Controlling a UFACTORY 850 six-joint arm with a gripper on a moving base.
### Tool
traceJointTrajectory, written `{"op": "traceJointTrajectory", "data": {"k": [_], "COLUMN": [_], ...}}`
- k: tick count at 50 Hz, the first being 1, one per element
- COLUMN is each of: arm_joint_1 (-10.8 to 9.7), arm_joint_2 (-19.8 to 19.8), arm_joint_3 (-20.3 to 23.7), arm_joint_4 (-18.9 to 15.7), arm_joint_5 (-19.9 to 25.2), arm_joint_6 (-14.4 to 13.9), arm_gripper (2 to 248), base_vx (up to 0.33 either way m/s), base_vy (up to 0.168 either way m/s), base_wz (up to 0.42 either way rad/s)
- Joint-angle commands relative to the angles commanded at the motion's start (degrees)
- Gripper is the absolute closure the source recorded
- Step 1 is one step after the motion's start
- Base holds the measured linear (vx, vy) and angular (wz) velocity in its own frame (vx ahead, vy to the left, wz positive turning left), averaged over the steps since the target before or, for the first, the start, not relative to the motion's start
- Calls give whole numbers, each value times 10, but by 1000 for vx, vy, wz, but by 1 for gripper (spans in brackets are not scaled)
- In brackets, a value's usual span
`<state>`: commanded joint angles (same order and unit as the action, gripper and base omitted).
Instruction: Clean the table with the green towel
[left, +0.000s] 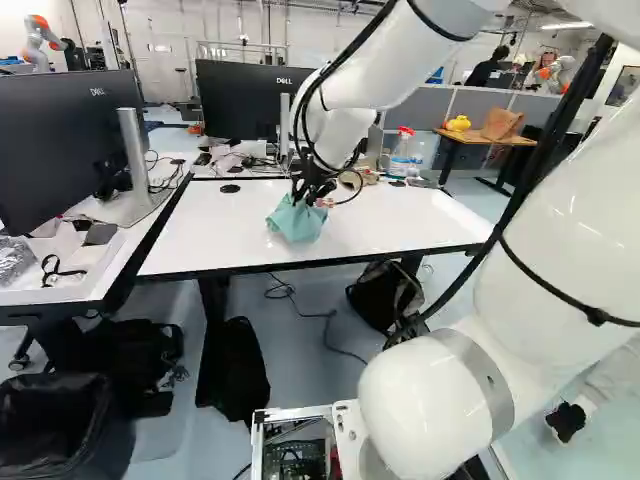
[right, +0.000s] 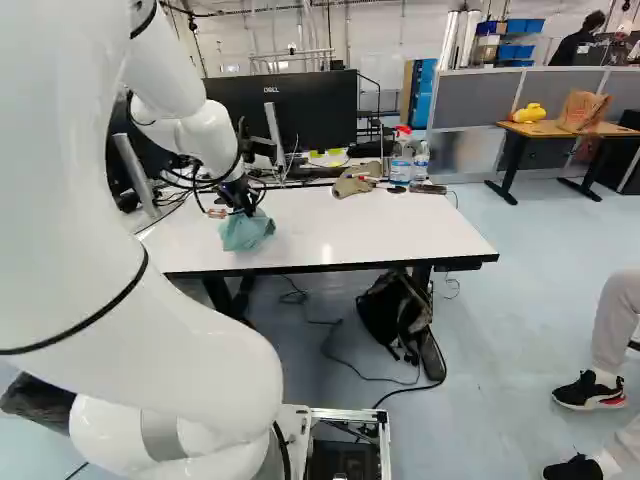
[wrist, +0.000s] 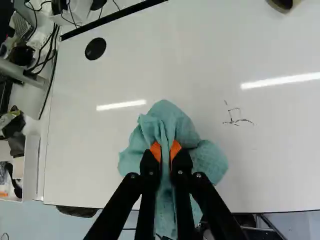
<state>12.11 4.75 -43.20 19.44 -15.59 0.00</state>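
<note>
The gripper (wrist: 165, 151) has the towel (wrist: 172, 120) pinched between its two orange pads by a bunched fold, which leaves the looser cloth spread out ahead and to both sides, presumably so that soft fabric rather than the fingers meets the table (wrist: 90, 165). The towel is over the table's near part, towards the left end in the left base view, just beside some dark marks (wrist: 235, 121) that are likely what it must wipe. The spray bottle (left: 401, 155) stands by the far edge, probably out of the wiping path.
</note>
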Motion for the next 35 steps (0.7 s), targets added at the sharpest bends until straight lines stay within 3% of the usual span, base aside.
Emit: {"op": "traceJointTrajectory", "data": {"k": [35], "arm_joint_1": [-81], "arm_joint_2": [-27], "arm_joint_3": [-26], "arm_joint_4": [0], "arm_joint_5": [0], "arm_joint_6": [0], "arm_gripper": [209], "base_vx": [0], "base_vy": [0], "base_wz": [0]}}
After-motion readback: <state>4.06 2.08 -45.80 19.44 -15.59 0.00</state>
